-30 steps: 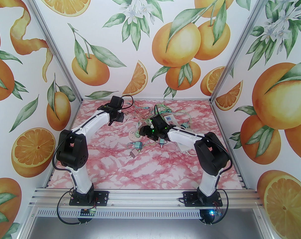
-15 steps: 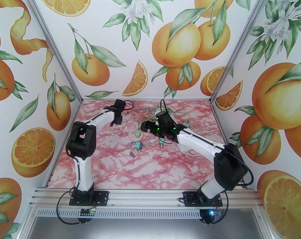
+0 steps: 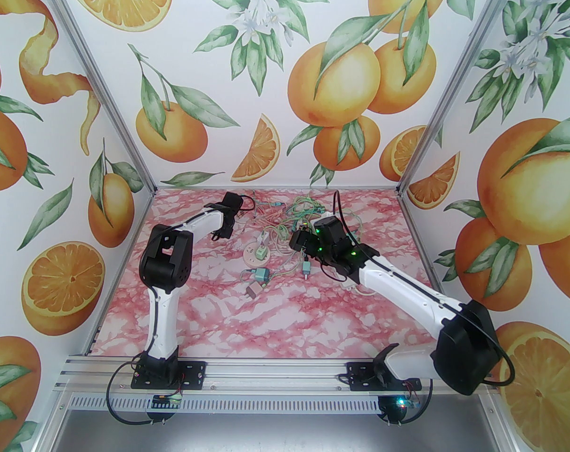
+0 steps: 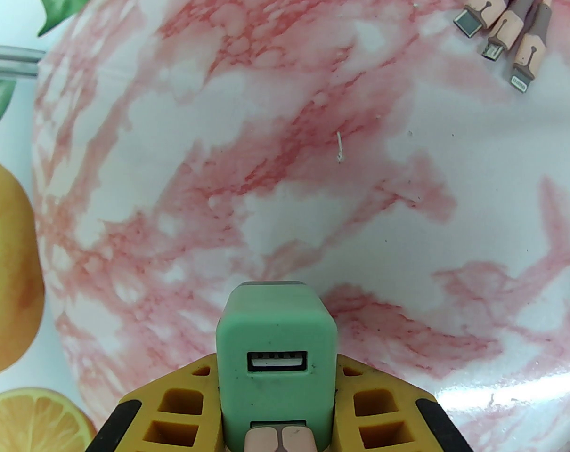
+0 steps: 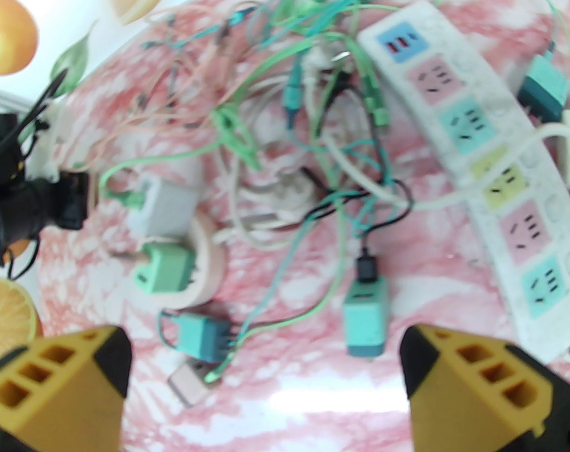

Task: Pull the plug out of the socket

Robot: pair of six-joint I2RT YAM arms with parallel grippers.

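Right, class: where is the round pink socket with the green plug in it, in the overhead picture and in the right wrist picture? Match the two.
Top external: the round pink socket lies left of the table middle, green plug in it.
Right wrist: it sits left of middle, seen nearly edge-on, the plug on its left face.
Shared landmark: the teal adapter just below it in both pictures.
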